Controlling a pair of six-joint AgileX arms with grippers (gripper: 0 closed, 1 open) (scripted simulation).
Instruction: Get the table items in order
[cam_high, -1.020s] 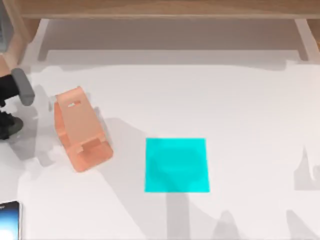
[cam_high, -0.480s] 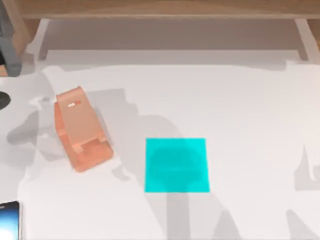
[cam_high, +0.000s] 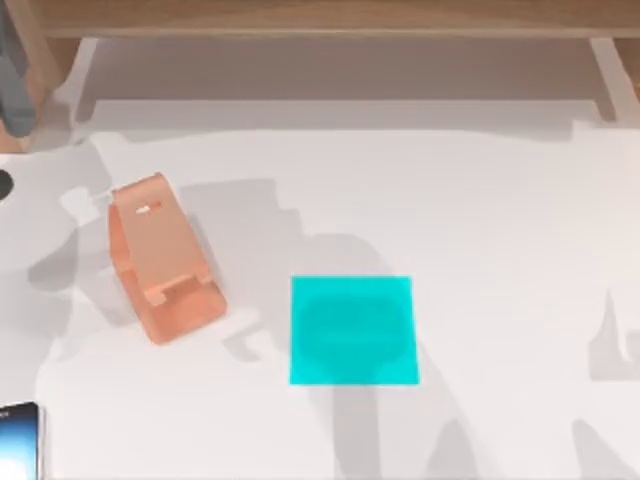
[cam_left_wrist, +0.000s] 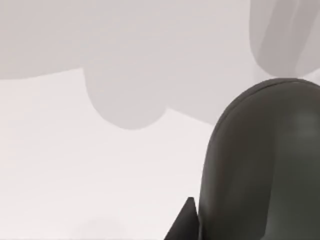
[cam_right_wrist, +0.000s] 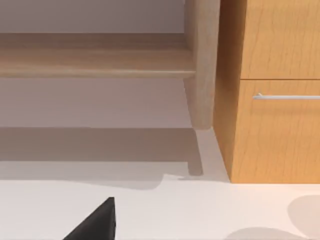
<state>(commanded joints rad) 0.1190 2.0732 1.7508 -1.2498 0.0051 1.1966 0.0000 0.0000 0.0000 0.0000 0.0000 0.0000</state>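
The dark grey mouse (cam_left_wrist: 260, 160) looms close in the left wrist view, held above the white table. My left gripper is shut on it, one black fingertip (cam_left_wrist: 186, 225) pressed to its side. In the top view the left arm (cam_high: 14, 95) sits at the far-left edge. The salmon-orange phone stand (cam_high: 160, 258) lies at the left, the cyan mat (cam_high: 353, 330) sits at the middle, and the phone (cam_high: 18, 442) with its bright screen lies at the front-left corner. My right arm is parked off the right, one fingertip (cam_right_wrist: 97, 222) showing, its gripper open.
A wooden shelf (cam_high: 340, 20) runs along the back of the table. A wooden drawer cabinet (cam_right_wrist: 270, 90) with a metal handle stands beside a table leg (cam_right_wrist: 200, 65). The white table top (cam_high: 500, 220) stretches right of the mat.
My left arm has moved back and toward the left edge of the top view. The stand, mat and phone have stayed in place.
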